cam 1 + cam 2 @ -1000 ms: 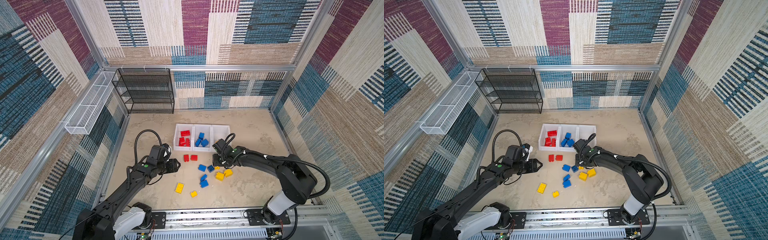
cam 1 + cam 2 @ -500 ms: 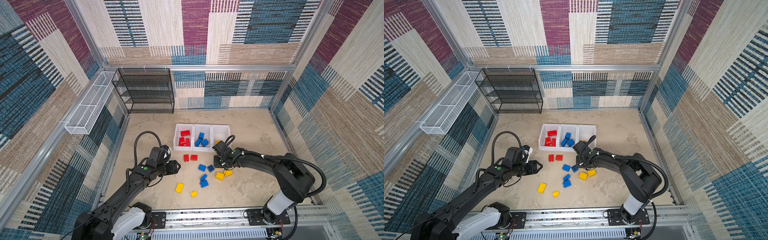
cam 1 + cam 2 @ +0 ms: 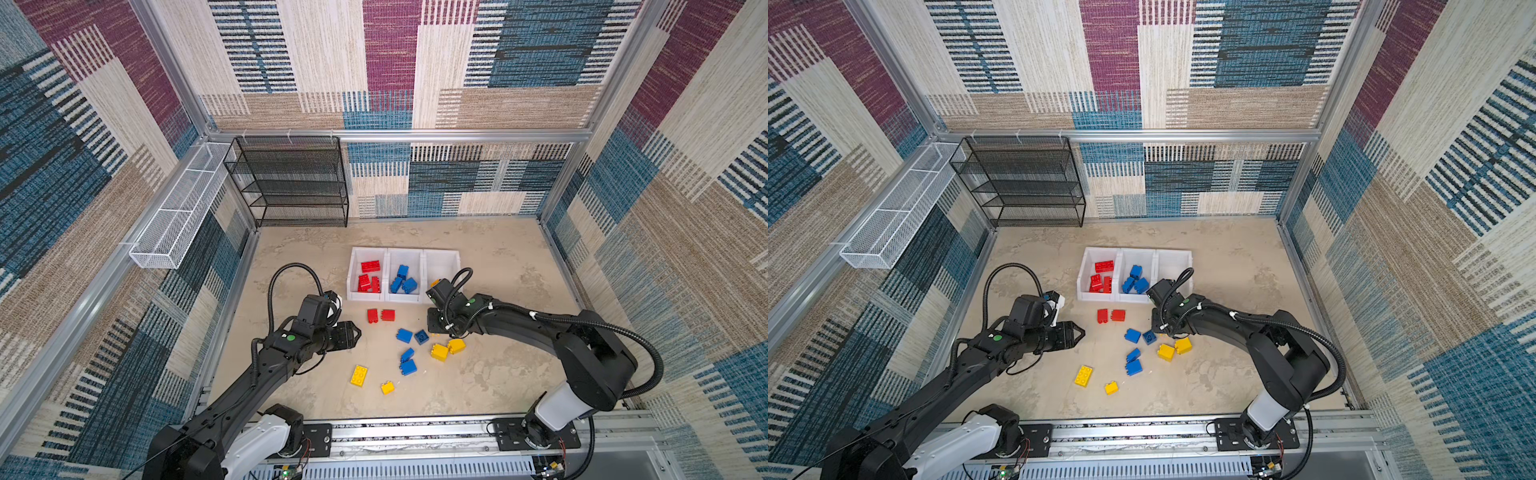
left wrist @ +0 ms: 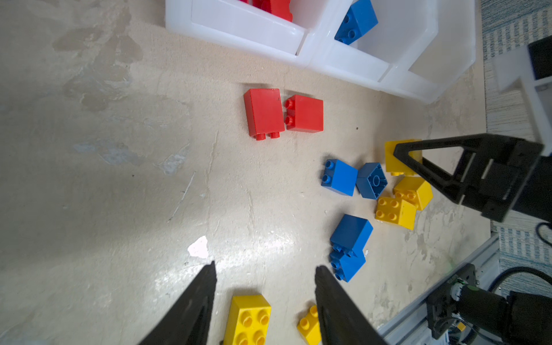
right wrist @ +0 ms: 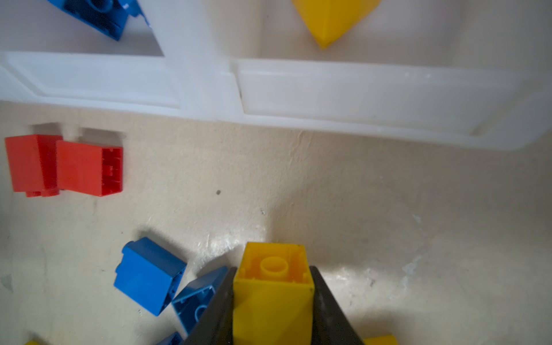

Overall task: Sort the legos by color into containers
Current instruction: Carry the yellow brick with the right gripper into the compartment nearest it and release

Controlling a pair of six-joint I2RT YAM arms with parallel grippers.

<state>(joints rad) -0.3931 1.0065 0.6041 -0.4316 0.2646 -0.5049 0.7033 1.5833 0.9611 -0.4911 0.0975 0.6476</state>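
The containers are three joined white bins (image 3: 441, 254). The left bin holds red legos (image 3: 370, 276), the middle one blue legos (image 3: 402, 280), and the right one a yellow brick (image 5: 331, 18). My right gripper (image 5: 272, 268) is shut on a yellow brick (image 5: 273, 298), low over the floor just in front of the right bin. Loose legos lie on the floor: two red (image 3: 380, 316), several blue (image 3: 404, 335), two yellow (image 3: 439, 352), a yellow oblong (image 3: 358, 375) and a small yellow (image 3: 387, 387). My left gripper (image 4: 265, 265) hangs open and empty, left of the loose bricks (image 3: 355, 332).
A black mesh rack (image 3: 291, 183) stands at the back left. A white wire basket (image 3: 178, 212) hangs on the left wall. The metal base rail (image 3: 415, 432) runs along the front edge. Patterned walls close in on three sides.
My right gripper's jaws have closed on the yellow brick beside the blue ones. My left arm has barely moved.
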